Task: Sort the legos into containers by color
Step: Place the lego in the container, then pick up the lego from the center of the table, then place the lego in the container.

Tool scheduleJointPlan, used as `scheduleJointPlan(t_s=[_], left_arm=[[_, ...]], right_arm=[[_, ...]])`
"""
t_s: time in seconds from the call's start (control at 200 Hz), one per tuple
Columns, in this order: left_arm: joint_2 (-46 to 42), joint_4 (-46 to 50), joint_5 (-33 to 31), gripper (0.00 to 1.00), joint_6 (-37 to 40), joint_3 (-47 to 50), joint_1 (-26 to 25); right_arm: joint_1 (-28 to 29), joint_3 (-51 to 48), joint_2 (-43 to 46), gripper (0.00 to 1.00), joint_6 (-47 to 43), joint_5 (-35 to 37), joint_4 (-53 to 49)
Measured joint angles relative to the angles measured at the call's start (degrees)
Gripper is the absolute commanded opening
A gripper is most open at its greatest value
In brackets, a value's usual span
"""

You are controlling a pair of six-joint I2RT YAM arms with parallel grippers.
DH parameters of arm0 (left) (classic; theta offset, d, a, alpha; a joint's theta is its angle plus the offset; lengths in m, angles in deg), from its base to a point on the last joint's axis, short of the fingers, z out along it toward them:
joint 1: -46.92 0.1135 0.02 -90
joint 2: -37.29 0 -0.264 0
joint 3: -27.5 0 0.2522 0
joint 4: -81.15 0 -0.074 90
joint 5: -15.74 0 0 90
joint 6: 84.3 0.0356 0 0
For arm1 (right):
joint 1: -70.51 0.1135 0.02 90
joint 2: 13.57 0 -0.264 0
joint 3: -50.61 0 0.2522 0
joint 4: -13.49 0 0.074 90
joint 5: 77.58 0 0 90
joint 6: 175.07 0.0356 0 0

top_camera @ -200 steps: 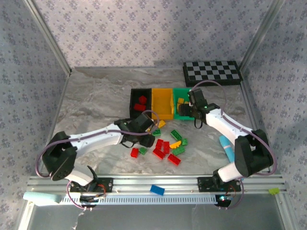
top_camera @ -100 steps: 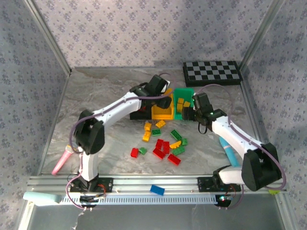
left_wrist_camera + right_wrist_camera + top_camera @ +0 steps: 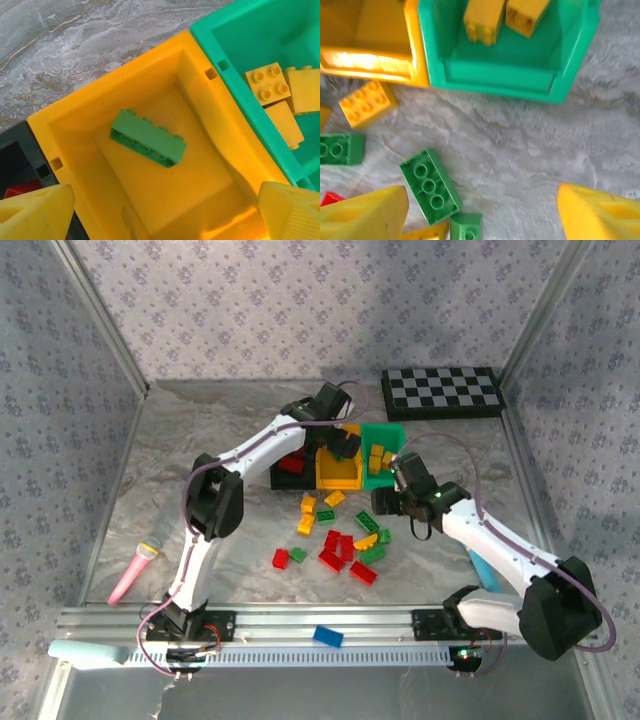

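Note:
My left gripper [image 3: 340, 445] hangs open over the yellow-orange bin [image 3: 338, 478], with its yellow fingers [image 3: 35, 210] spread wide and nothing between them. A green brick [image 3: 148, 137] lies inside that yellow-orange bin [image 3: 200, 65]. The green bin [image 3: 235, 30] beside it holds yellow bricks [image 3: 267, 85]. A red brick [image 3: 17, 190] shows in the black bin [image 3: 285, 480]. My right gripper [image 3: 392, 502] is open over bare table just in front of the green bin [image 3: 505, 70]. An upturned green brick [image 3: 430, 186] lies by its left finger. Loose red, yellow and green legos [image 3: 345, 550] lie scattered in front of the bins.
A checkerboard [image 3: 442, 392] lies at the back right. A pink microphone-like object [image 3: 135, 570] lies at the left and a light-blue object [image 3: 482, 565] under the right arm. A lone blue brick [image 3: 327, 636] sits on the front rail.
My left arm swung from the pile up over the bins and its gripper opened; the green brick now lies in the yellow-orange bin. My right gripper drew back from the green bin toward the pile.

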Motion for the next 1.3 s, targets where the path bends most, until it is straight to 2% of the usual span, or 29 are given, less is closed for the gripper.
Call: scheduleJointPlan(t_s=[0.14, 0.43, 0.565, 0.675, 0.895, 1.055, 1.299], left_arm=[[-3.67, -1.16, 0.33, 0.95, -0.85, 5.84, -0.09], [-20.59, -7.08, -1.97, 0.96, -4.79, 25.42, -0.09], [-25.70, -10.49, -3.78, 0.96, -6.32, 32.72, -0.09], [-27.02, -12.33, -4.76, 0.96, -7.37, 36.85, -0.09], [-28.11, -14.03, -6.12, 0.96, -8.46, 41.22, -0.09], [-29.88, -14.49, -6.75, 0.96, -9.31, 42.51, -0.15], [-36.33, -15.19, -7.39, 0.95, -11.54, 49.99, -2.10]], right_arm=[[0.26, -1.51, -2.10, 0.77, 0.42, -2.03, -0.83], [4.24, -1.09, -12.83, 0.72, -0.07, -6.03, 2.80], [5.40, -1.07, -15.98, 0.69, -0.55, -7.02, 4.85], [5.53, -1.03, -18.53, 0.60, -1.16, -7.08, 6.14], [5.64, 1.11, -21.42, 0.31, -2.27, -7.10, 6.80], [6.29, 4.13, -21.51, 0.29, -3.21, -7.04, 6.45], [6.51, 12.63, -20.02, 0.30, -5.25, -6.36, 5.33]])
